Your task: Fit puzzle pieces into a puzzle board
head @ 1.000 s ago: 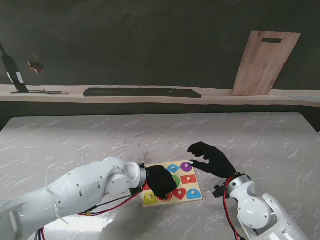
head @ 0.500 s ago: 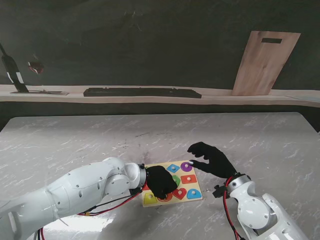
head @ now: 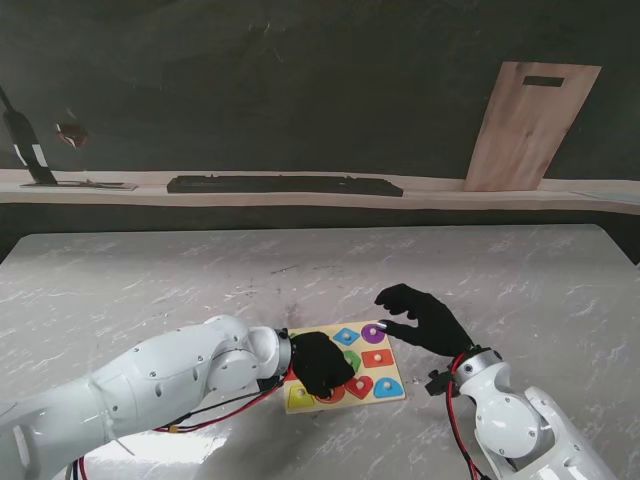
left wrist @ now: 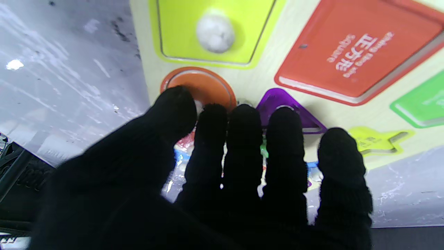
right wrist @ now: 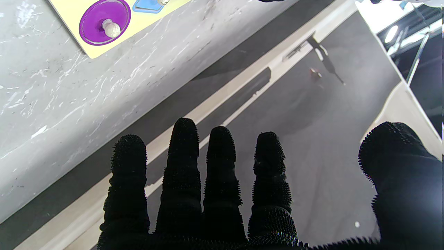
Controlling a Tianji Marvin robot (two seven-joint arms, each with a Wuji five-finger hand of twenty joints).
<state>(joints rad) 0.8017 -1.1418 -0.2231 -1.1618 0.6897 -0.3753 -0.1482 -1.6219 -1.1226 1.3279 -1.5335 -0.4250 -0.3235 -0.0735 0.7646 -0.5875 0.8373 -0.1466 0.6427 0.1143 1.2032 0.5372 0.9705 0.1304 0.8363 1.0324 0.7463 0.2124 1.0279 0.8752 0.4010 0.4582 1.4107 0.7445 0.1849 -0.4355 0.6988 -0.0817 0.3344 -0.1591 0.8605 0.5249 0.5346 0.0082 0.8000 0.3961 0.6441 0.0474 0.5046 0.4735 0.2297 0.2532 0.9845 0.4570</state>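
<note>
Under the left hand [head: 322,364], fingers [left wrist: 244,139] together on the puzzle board [left wrist: 256,74]; right hand [head: 425,320] spread, empty.

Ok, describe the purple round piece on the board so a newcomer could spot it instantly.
Find the puzzle board lying on the marble table between the two hands. At its far right corner, just beside the right hand, sits the purple round piece. It is the only purple disc there, with a pale knob in its middle.
</note>
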